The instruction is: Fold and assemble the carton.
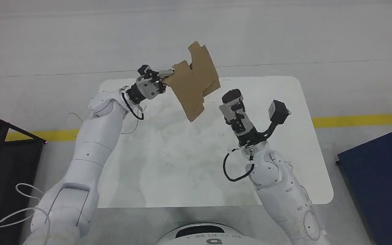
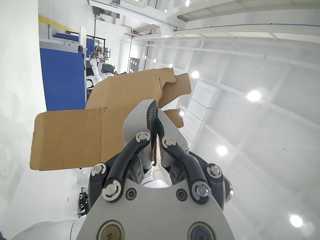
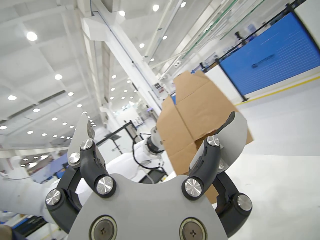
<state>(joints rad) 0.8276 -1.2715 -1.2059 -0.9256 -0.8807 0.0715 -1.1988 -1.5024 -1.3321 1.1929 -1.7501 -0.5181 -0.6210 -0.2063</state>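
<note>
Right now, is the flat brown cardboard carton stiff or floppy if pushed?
Probably fairly stiff: the flat brown cardboard carton holds its shape, gripped at one edge by the left end effector. Likely light, since one grip carries it. Its creased flaps may hinge when pushed.

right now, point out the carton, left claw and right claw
carton (image 1: 195,82), top view, middle of its brown panel
left claw (image 2: 154,111), left wrist view, between fingertips shut on carton
right claw (image 3: 158,116), right wrist view, midway between open fingertips
</note>
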